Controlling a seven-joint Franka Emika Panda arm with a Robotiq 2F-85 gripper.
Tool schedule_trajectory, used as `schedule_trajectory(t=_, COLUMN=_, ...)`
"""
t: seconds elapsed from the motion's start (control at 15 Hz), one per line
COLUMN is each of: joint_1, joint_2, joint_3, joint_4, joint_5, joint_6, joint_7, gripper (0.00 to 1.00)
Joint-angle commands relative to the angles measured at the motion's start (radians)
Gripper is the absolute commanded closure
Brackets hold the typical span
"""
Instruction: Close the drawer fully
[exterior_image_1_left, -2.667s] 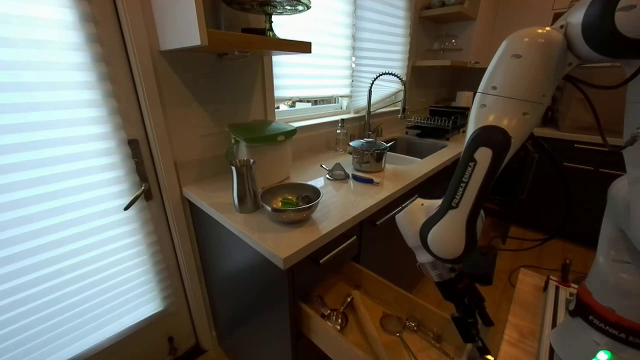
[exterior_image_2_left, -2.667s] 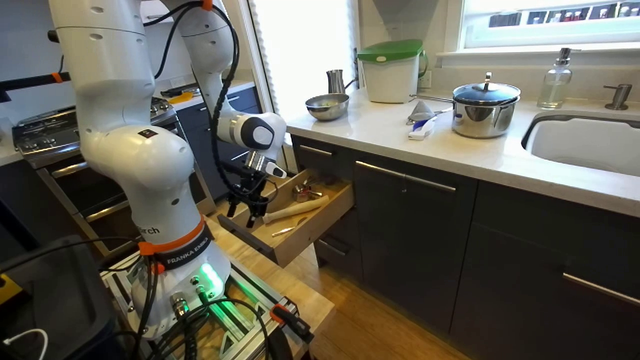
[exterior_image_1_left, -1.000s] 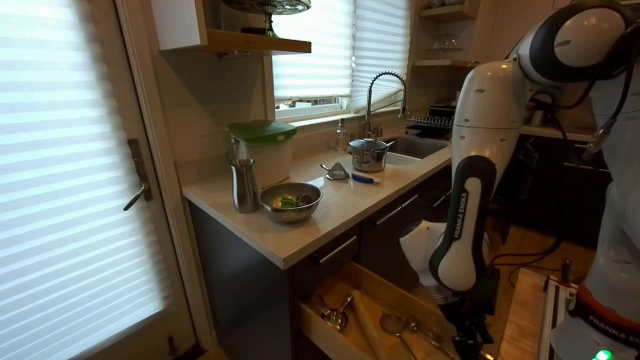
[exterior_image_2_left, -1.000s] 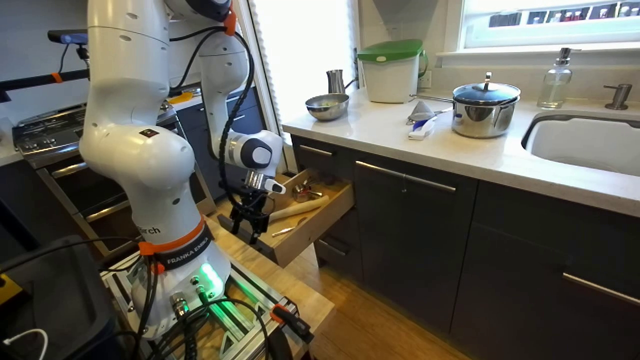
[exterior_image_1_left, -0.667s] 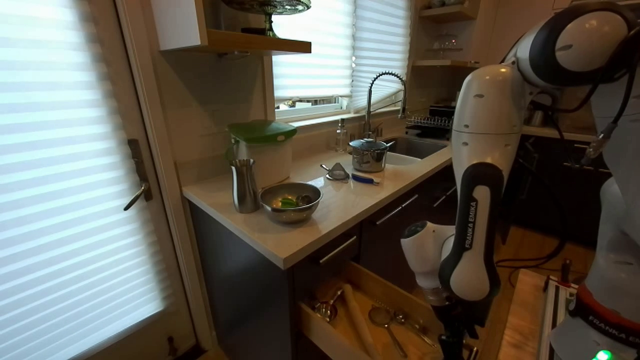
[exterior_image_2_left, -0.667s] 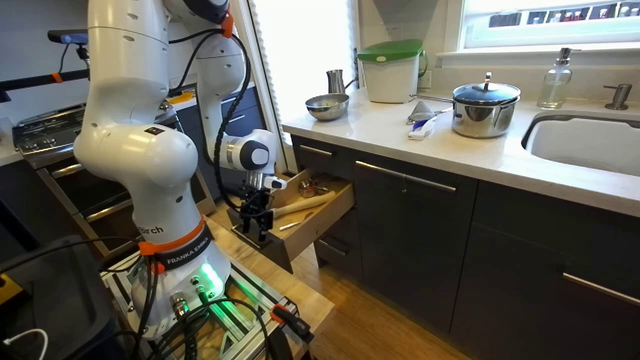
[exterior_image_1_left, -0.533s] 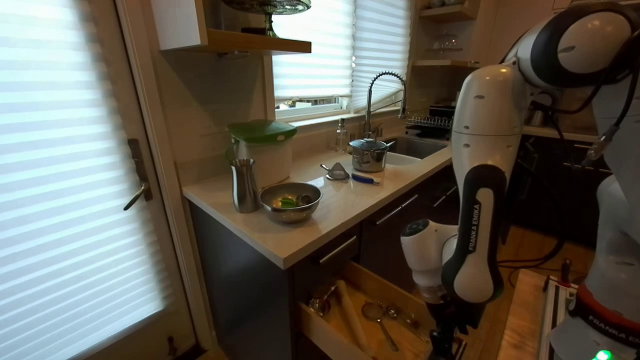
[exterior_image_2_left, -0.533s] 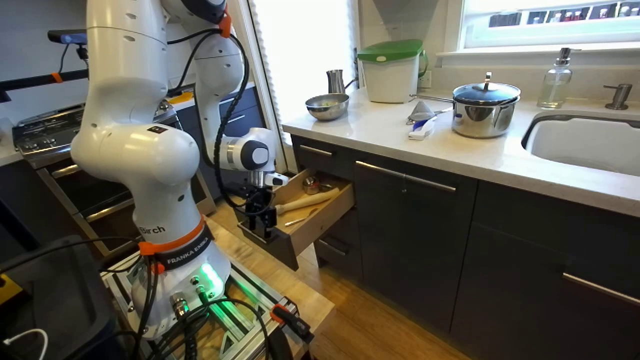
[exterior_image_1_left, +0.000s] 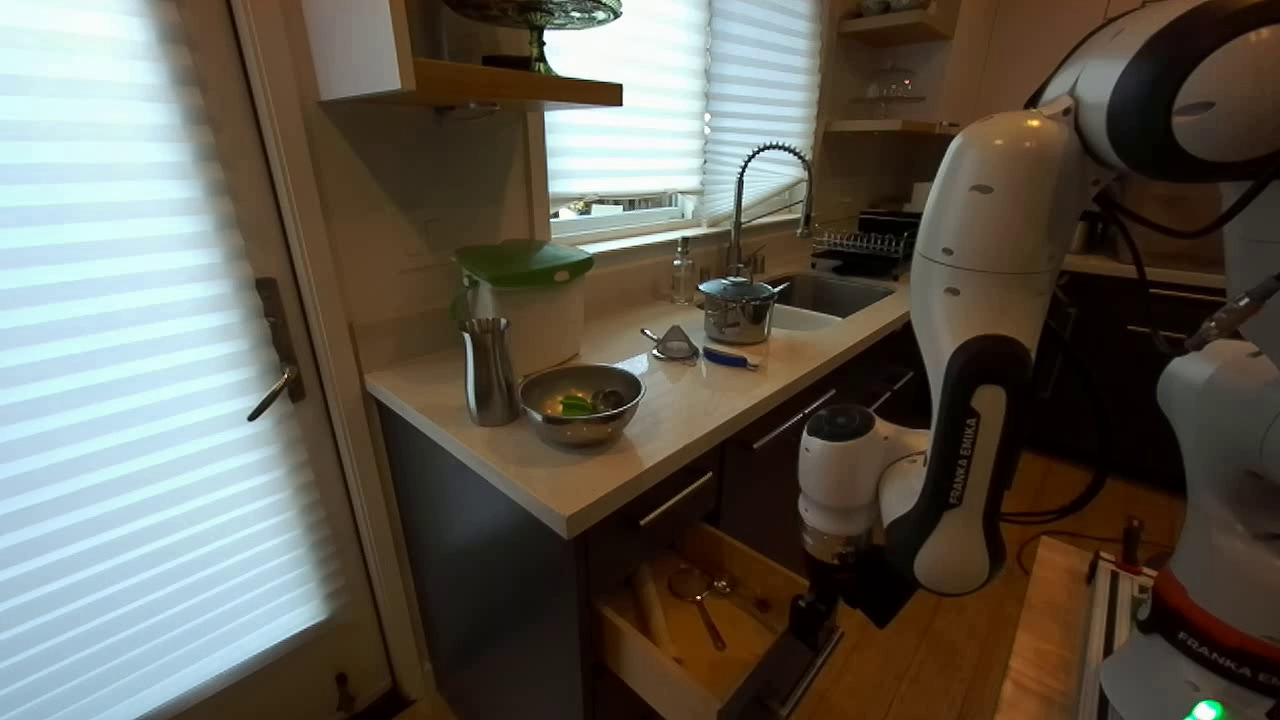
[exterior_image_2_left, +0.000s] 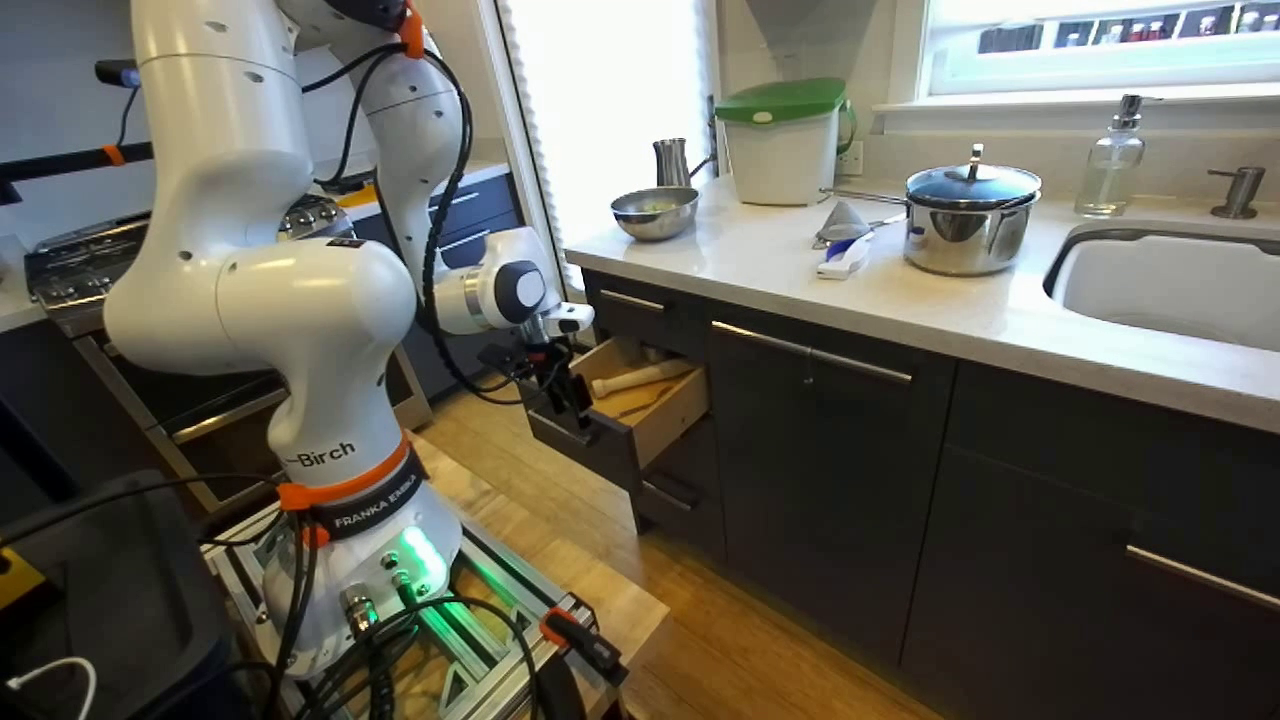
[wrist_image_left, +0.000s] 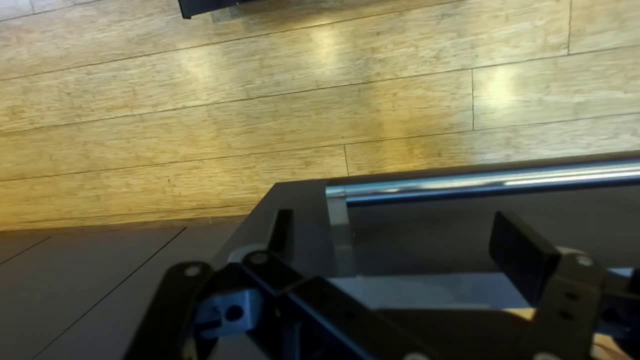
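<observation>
The drawer (exterior_image_1_left: 655, 665) is partly open under the counter's corner. In an exterior view its dark front (exterior_image_2_left: 605, 455) stands out from the cabinet. A rolling pin (exterior_image_1_left: 652, 605) and a round strainer (exterior_image_1_left: 690, 583) lie inside; the drawer's back part is hidden under the counter. My gripper (exterior_image_1_left: 815, 622) is at the drawer's front, pointing down, and it also shows in an exterior view (exterior_image_2_left: 573, 405). In the wrist view the gripper (wrist_image_left: 395, 244) has its fingers wide apart with nothing between them, over the front panel, near the bar handle (wrist_image_left: 480, 181). Exact finger contact is hard to tell.
The white counter (exterior_image_2_left: 780, 265) overhangs the drawer. A metal bowl (exterior_image_1_left: 582, 405) and a lidded pot (exterior_image_2_left: 970, 220) stand on it. A closed drawer handle (exterior_image_1_left: 677, 499) sits just above. Another cabinet drawer (exterior_image_2_left: 670, 495) is below. Wooden floor (wrist_image_left: 250, 115) lies in front.
The drawer has slid inward from wide open to roughly half open. My gripper moved down onto its front and travelled toward the cabinet with it. The measuring cups have passed largely out of sight.
</observation>
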Motion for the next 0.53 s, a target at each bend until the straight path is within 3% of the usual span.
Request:
schedule_trajectory(t=0.0, joint_1=-0.229, joint_2=-0.13, joint_3=0.241, joint_4=-0.023, joint_5=0.1, joint_6=-0.11, joint_7=-0.187, gripper=0.0)
schedule_trajectory(t=0.07, joint_1=-0.292, joint_2=-0.159, joint_3=0.323, joint_4=-0.068, joint_5=0.147, joint_6=-0.105, joint_7=-0.246, gripper=0.0)
schedule_trajectory(t=0.13, joint_1=-0.354, joint_2=-0.125, joint_3=0.403, joint_4=0.001, joint_5=0.22, joint_6=-0.164, joint_7=-0.338, gripper=0.0)
schedule_trajectory(t=0.2, joint_1=-0.437, joint_2=-0.132, joint_3=0.484, joint_4=-0.004, joint_5=0.24, joint_6=-0.184, joint_7=-0.401, gripper=0.0)
schedule_trajectory(t=0.27, joint_1=-0.329, joint_2=-0.103, joint_3=0.377, joint_4=-0.002, joint_5=0.161, joint_6=-0.131, joint_7=-0.268, gripper=0.0)
schedule_trajectory(t=0.33, joint_1=-0.385, joint_2=-0.116, joint_3=0.436, joint_4=-0.001, joint_5=0.189, joint_6=-0.153, joint_7=-0.32, gripper=0.0)
schedule_trajectory(t=0.47, joint_1=-0.429, joint_2=-0.122, joint_3=0.473, joint_4=0.0, joint_5=0.203, joint_6=-0.159, joint_7=-0.36, gripper=0.0)
